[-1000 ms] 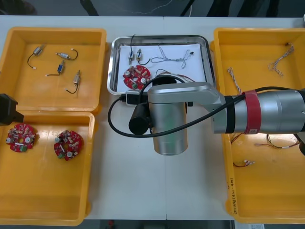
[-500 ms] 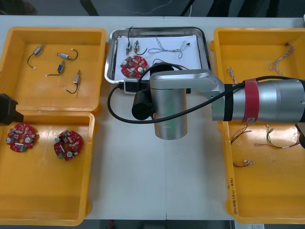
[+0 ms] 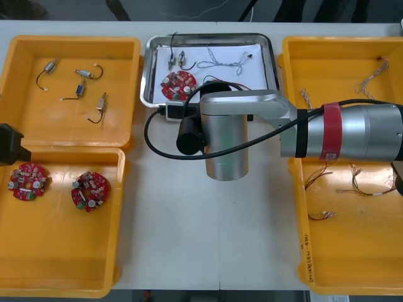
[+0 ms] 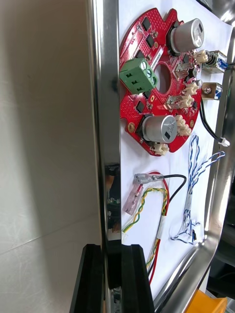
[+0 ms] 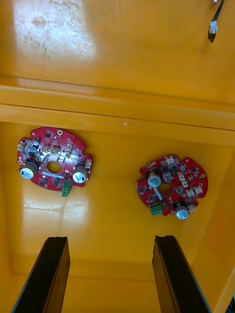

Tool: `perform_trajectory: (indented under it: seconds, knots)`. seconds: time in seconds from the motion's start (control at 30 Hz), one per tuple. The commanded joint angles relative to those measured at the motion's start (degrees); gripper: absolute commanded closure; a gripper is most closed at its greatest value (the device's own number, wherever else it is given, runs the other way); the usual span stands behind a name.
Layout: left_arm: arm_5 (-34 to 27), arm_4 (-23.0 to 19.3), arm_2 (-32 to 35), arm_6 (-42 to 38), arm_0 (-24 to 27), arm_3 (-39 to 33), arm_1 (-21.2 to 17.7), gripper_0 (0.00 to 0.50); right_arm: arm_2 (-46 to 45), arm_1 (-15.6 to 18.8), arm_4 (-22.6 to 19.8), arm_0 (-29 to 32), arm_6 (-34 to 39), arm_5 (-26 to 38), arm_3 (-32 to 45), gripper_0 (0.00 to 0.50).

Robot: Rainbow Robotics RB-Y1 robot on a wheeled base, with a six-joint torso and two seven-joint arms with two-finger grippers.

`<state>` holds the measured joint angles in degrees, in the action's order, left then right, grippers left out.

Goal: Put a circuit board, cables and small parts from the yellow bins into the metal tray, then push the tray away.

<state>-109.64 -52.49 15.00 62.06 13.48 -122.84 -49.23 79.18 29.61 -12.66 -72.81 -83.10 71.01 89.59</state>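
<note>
The metal tray (image 3: 146, 75) lies between the far bins, white inside. It holds a red circuit board (image 3: 178, 85), a blue and white cable (image 3: 223, 63), a red and yellow cable (image 4: 152, 210) and small metal parts (image 3: 176, 61). My right arm (image 3: 227, 138) reaches over the tray's near edge and hides its own fingers from above. In the right wrist view my right gripper (image 4: 112, 274) is shut on the tray's near rim (image 4: 107, 98), with the board (image 4: 156, 83) just beyond. My left gripper (image 5: 110, 274) hangs open over the near left bin.
Two circuit boards (image 3: 28, 180) (image 3: 90, 190) lie in the near left bin (image 3: 63, 277). Several small metal parts (image 3: 79, 85) sit in the far left bin. The right bins (image 3: 352, 251) hold loose cables (image 3: 368, 78). The table's far edge is just past the tray.
The tray has slid away toward the table's far edge, and my right arm has followed it. The left arm has not moved.
</note>
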Motion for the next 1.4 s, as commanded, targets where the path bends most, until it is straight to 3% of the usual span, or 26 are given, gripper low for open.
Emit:
perform_trajectory:
  seconds: [0.03,0.27,0.7,1.1,1.17,1.3,1.37,1.4]
  knots:
    - [-0.36,0.46,1.97,4.92,-0.82,-1.7,-2.63,0.0,0.71,-0.16,0.88,-2.95,1.98,-0.61,-0.11,0.5]
    - [-0.36,0.46,1.97,4.92,-0.82,-1.7,-2.63,0.0,1.5,-0.87,1.23,-2.42,2.15,-0.7,-0.55,0.5]
    - [-0.36,0.46,1.97,4.92,-0.82,-1.7,-2.63,0.0,2.47,-2.27,9.41,1.18,2.59,-0.78,-1.17,0.5]
    - [-0.36,0.46,1.97,4.92,-0.82,-1.7,-2.63,0.0,2.47,-2.27,10.11,2.23,2.77,-0.78,-1.43,0.498]
    - [-0.36,0.46,1.97,4.92,-0.82,-1.7,-2.63,0.0,2.47,-2.36,10.02,2.59,2.77,-0.78,-1.26,0.46]
    - [-0.36,0.46,1.97,4.92,-0.82,-1.7,-2.63,0.0,2.47,-2.45,10.02,3.46,3.12,-0.78,-1.17,0.452]
    - [-0.36,0.46,1.97,4.92,-0.82,-1.7,-2.63,0.0,2.47,-2.54,10.11,4.26,3.3,-0.78,-0.82,0.337]
    - [-0.36,0.46,1.97,4.92,-0.82,-1.7,-2.63,0.0,2.47,-2.54,10.11,4.26,3.3,-0.78,-0.82,0.337]
